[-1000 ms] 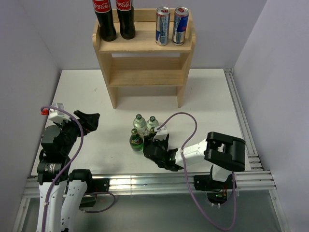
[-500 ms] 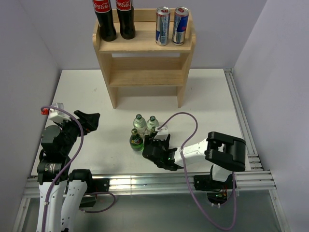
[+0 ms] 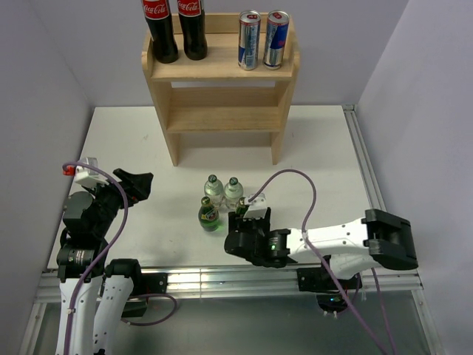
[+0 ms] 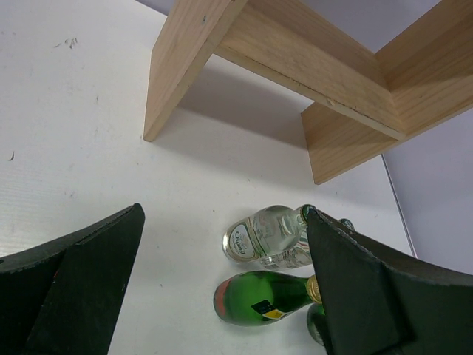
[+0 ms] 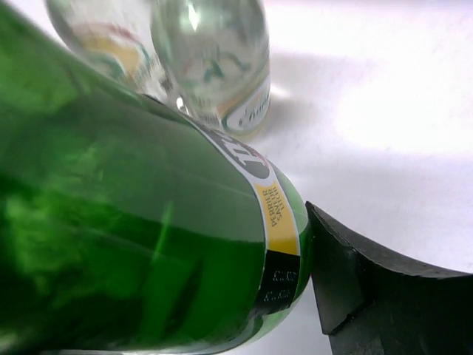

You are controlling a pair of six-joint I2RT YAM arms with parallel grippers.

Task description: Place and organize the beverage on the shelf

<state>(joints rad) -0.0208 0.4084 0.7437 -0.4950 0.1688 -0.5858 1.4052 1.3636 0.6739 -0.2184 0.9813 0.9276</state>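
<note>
The table (image 3: 325,170) is a flat white board, walled on three sides by plain pale grey-lilac panels: back wall (image 3: 332,52), left wall (image 3: 37,89) and right wall (image 3: 436,111). An aluminium rail (image 3: 366,185) runs along the table's 3 o'clock edge, and a second rail (image 3: 222,279) along its 6 o'clock edge, where the arm bases sit.

The shelf (image 3: 222,117) stands at 12 o'clock against the back wall. Its top tier carries two cola bottles (image 3: 161,29) on the 9 o'clock side and two cans (image 3: 249,38) on the 3 o'clock side. The lower tier is bare wood.

Three bottles stand grouped just toward 6 o'clock from the table's centre. The two clear bottles (image 3: 214,186) stand side by side. The free green bottle (image 3: 209,214) is at 6 o'clock of them.

The right gripper (image 3: 238,220) is closed partway around the held green bottle (image 5: 148,222), at 3 o'clock of the free one. The visible finger (image 5: 369,296) presses on the bottle's base end; the other finger is hidden behind the glass.

The left gripper (image 4: 222,214) is at the table's 8 o'clock, jaws spread wide, holding nothing.
</note>
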